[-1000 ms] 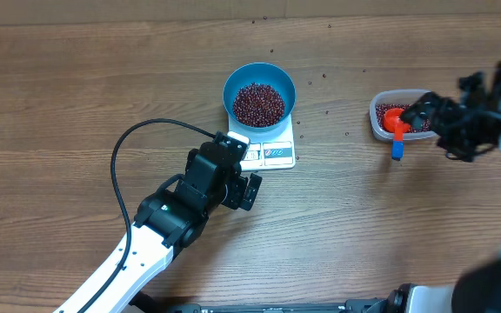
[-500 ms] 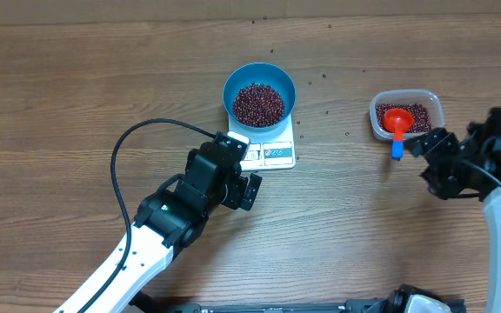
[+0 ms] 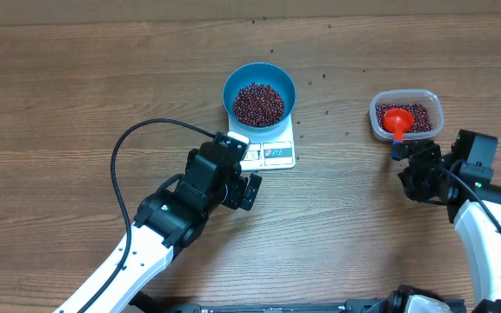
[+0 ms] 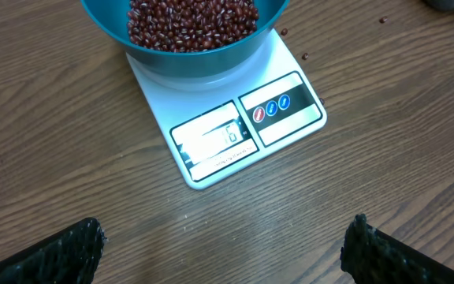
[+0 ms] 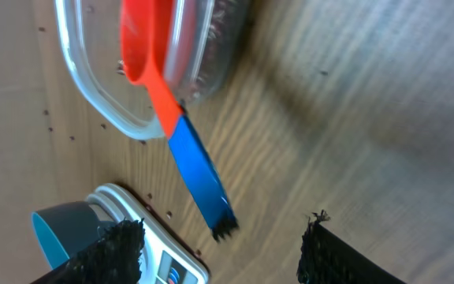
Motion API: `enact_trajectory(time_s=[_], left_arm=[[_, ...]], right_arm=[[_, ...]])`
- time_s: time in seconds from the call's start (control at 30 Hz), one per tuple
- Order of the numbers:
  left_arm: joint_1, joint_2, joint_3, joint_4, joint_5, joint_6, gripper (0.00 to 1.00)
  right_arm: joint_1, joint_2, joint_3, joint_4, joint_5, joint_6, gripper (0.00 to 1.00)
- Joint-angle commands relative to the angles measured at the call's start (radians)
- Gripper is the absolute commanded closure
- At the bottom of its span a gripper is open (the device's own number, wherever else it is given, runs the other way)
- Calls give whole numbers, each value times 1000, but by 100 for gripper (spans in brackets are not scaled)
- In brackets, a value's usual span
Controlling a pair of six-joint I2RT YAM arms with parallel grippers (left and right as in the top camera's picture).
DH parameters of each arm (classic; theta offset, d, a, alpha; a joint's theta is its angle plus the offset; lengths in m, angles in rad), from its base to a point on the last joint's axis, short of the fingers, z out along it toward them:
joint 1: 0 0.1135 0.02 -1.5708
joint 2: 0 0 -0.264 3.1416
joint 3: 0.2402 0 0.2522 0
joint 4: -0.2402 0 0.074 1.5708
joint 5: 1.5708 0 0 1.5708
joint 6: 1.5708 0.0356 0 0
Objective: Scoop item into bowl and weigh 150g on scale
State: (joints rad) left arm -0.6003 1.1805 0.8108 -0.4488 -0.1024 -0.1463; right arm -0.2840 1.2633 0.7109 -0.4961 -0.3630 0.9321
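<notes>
The dark red beans (image 3: 259, 103) lie as a loose pile in the blue bowl (image 3: 230, 85), and the bowl stands on the back part of the white kitchen scale (image 3: 272, 155). The display of the scale is lit, but I cannot read its digits. A few single beans (image 3: 324, 75) lie scattered on the wooden table (image 3: 76, 96) to the right of the bowl.

Well apart on the right stands a clear plastic container (image 3: 374, 117) with more beans inside. A red scoop (image 3: 397, 117) rests in it, and its blue handle (image 3: 397, 149) sticks out over the near rim above the table.

The right gripper (image 5: 219, 237) is just beside the end of this handle. Its jaws are partly apart; the handle tip comes between the fingertips and touches neither one.

The left gripper (image 4: 225, 241) hovers near the front edge of the scale, with its jaws wide apart and nothing between them.
</notes>
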Motion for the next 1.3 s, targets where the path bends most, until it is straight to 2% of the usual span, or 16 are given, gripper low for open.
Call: enact_trajectory(time_s=[0.0,0.23,0.33,0.5,0.87,1.27], left_arm=[[6,4,5,0,-12,12,1],[6,4,5,0,-12,12,0],[6,4,5,0,-12,12,1],[6,4,5,0,-12,12,1],[6,4,5,0,-12,12,0],[6,4,5,0,-12,12,0]], right_arm=[[10,-11,-35,63,6,37,35],[10,-10,-53,122,22,60,35],[14,-2,-53,137,23,63,41],[42,39,-53,156,57,63,44],[42,129,-53,258,60,71,63],[42,138,-53,294,59,70,81]])
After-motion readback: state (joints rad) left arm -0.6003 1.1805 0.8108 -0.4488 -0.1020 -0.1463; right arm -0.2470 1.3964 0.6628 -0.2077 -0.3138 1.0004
